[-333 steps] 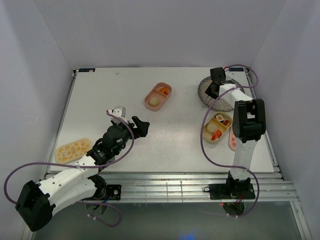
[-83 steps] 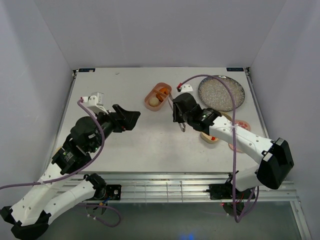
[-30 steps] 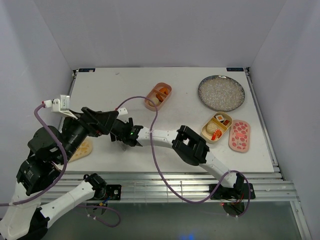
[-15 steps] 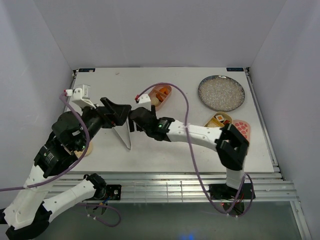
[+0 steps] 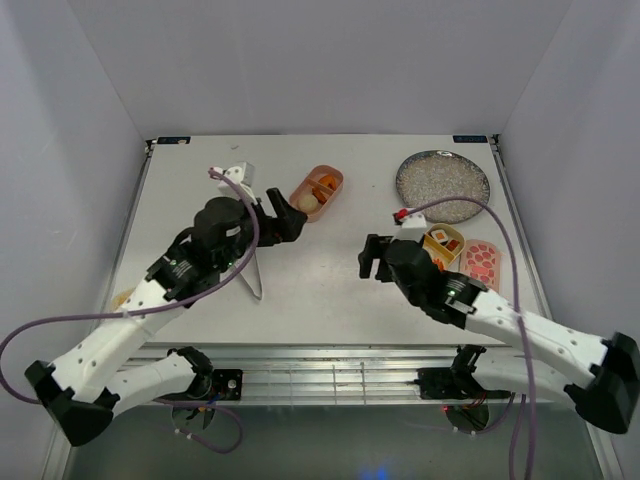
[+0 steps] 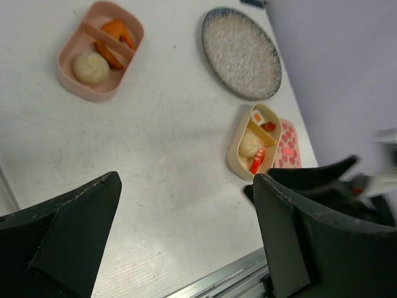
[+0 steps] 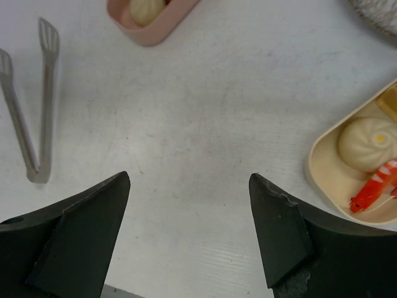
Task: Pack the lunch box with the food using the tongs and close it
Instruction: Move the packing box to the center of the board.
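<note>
1. Above the white table (image 5: 190,180), the left black gripper (image 6: 186,186) hangs wide open and empty, as does the right black gripper (image 7: 189,180).
2. Near the left gripper, thin silvery metal tongs (image 7: 45,99) lie flat.
3. Farther off, the pink plastic tray (image 6: 93,96) and tan-yellow plastic tray (image 7: 319,180) hold toy food (image 6: 90,67), uncovered.

The left arm (image 5: 112,345) and right arm (image 5: 545,330) are wearing white shells with black joints, trailing purple cables (image 5: 50,325).
</note>
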Action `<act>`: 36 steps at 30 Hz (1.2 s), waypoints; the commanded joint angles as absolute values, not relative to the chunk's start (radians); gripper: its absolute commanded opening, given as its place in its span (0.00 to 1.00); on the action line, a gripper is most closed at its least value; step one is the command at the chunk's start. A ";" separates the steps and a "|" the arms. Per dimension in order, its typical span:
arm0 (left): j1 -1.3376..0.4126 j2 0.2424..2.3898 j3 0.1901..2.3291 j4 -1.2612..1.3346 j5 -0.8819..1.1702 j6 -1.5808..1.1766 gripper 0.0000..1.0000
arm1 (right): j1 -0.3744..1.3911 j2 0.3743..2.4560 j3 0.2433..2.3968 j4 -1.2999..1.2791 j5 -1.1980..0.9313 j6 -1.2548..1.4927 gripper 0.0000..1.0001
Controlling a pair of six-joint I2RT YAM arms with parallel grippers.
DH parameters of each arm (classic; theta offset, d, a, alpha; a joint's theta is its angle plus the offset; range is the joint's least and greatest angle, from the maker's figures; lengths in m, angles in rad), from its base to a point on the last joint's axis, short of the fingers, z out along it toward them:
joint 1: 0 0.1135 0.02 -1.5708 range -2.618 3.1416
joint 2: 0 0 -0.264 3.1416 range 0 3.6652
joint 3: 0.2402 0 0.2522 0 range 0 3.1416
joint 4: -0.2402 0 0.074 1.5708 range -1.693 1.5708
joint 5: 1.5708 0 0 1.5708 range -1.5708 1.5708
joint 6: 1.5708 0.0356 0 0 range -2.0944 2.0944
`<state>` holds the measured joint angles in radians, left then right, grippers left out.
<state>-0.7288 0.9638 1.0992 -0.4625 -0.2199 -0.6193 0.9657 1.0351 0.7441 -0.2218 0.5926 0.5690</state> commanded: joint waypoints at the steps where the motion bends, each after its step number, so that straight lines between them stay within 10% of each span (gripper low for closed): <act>1: -0.733 1.026 1.042 -0.336 -0.157 -0.643 0.98 | 0.950 0.852 0.716 -0.232 0.653 0.575 0.83; 14: -0.703 1.462 1.272 -0.296 -0.100 -0.529 0.96 | 0.914 0.718 0.660 -0.295 0.607 0.563 0.83; 36: 0.187 1.436 1.240 -0.937 -0.247 -1.049 0.97 | 0.914 0.790 0.534 -0.012 0.232 0.494 0.82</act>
<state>0.0944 1.4494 1.2495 -0.7700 -0.2153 -0.9413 0.9157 0.7856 0.5255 -0.0883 0.2836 0.5289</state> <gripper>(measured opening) 0.974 0.823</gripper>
